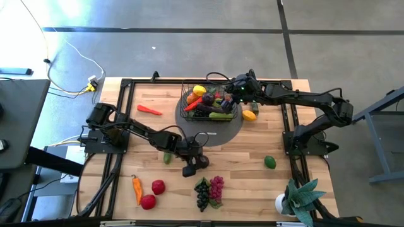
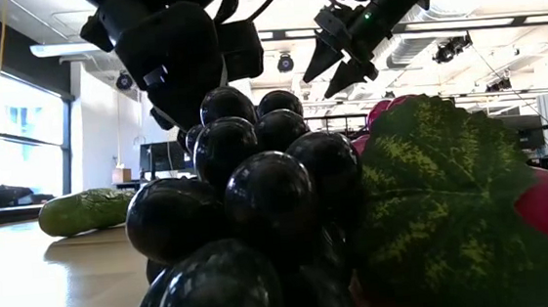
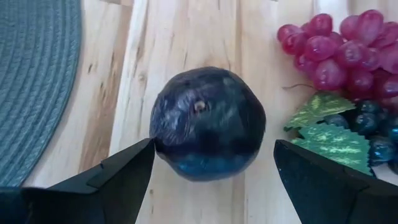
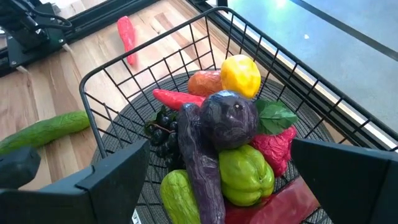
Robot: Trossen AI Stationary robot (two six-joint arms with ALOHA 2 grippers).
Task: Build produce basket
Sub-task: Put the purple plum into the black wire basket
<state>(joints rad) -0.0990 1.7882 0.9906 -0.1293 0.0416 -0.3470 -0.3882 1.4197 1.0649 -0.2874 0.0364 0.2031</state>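
Observation:
The black wire basket stands on a grey round mat and holds several pieces of produce: a yellow lemon, a purple round fruit, a long eggplant, a green pepper and dark grapes. My right gripper hangs open and empty over the basket's right part. My left gripper is open and low over the table. Its fingers stand on either side of a dark purple round fruit that rests on the wood. My left gripper has one fingertip right at the dark fruit's side; I cannot tell whether it touches. The other finger stands clear of the fruit. The fruit lies on the table.
Loose on the table are a cucumber, a red pepper, a yellow lemon, a lime, an orange chili, two red tomatoes, and dark and purple grapes near the left gripper. A potted plant stands at the near right.

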